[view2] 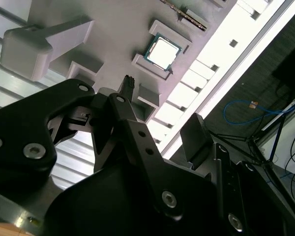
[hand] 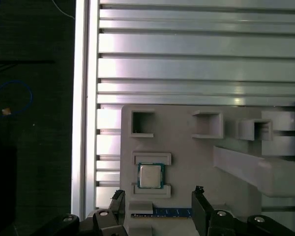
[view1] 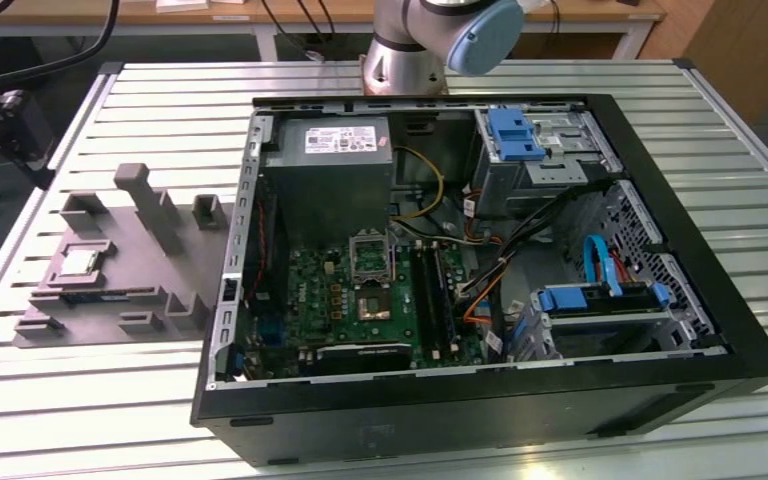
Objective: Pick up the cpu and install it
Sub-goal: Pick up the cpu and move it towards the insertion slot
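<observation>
— On the grey tray (view1: 137, 280), at the exterior view's left of the case: cpu (view1: 80, 262) lies flat, silver lid up, in a shallow pocket between two low ribs. Not lifted.
— Wrist cams agree?
— Yes. First wrist view looks down on the cpu (hand: 150, 176), seated square in that pocket with a thin dark rim all round. Second wrist view has the same cpu (view2: 162, 52) from an angle. Memory stick (hand: 172, 212) lies in a slot just beside it.
— Claw?
— Gripper (hand: 159, 195) hangs over the tray, fingers (hand: 200, 209) spread wide, nothing between them. First wrist view shows the chip just past the gap between the two tips. No contact visible.
— Anything else on the tray?
— Tall block (view1: 144, 195) and a few small open-topped holders (view1: 208, 210). All apart from the cpu.
— Install side?
— Black computer case (view1: 491, 415) lies open face up, just beside the tray on the slatted metal table (view1: 91, 410). Green motherboard (view1: 344, 310) is on its floor. Metal-framed socket (view1: 371, 257) sits between the grey power supply (view1: 337, 150) and a dark square chip (view1: 373, 303) on the board. Can't tell whether the socket frame is latched.
— Arm?
— Arm (view1: 404, 55) stands beyond the case, at the top of the exterior view.
</observation>
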You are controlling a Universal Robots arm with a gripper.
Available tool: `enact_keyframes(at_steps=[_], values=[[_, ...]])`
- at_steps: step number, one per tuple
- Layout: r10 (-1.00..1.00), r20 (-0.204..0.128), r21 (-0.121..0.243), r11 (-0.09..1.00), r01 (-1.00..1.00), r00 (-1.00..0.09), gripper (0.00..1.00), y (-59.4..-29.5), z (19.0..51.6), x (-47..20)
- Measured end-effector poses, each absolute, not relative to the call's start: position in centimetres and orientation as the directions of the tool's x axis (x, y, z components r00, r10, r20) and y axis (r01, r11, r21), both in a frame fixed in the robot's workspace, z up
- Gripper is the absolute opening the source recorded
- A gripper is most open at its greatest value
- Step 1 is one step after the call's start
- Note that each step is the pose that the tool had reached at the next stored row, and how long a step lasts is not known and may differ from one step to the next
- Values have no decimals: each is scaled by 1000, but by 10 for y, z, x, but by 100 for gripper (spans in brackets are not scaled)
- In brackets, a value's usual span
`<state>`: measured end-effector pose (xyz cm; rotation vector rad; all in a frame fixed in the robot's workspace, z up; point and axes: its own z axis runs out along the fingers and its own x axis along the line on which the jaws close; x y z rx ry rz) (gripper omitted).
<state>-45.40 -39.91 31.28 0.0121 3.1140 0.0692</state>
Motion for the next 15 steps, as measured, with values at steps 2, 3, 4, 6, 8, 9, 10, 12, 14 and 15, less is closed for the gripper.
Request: enact_keyframes(at_steps=[2, 3, 4, 6, 8, 9, 10, 12, 14, 15], values=[[8, -26, 44, 999, 7, -1000, 65, -399, 312, -454], [8, -26, 44, 999, 7, -1000, 65, -399, 312, -454], [8, -27, 45, 999, 7, -1000, 65, -399, 312, -454], [8, -26, 45, 999, 7, -1000, 65, -399, 311, -454], [8, -27, 45, 999, 7, -1000, 65, -399, 311, -454], [8, -27, 45, 999, 7, -1000, 65, -399, 310, -454], [8, -26, 44, 999, 7, -1000, 65, -399, 310, -454], [8, -27, 45, 999, 7, -1000, 65, -399, 310, -454], [8, -27, 45, 999, 7, -1000, 65, -399, 309, -454], [8, -27, 45, 999, 7, -1000, 65, -399, 309, -454]])
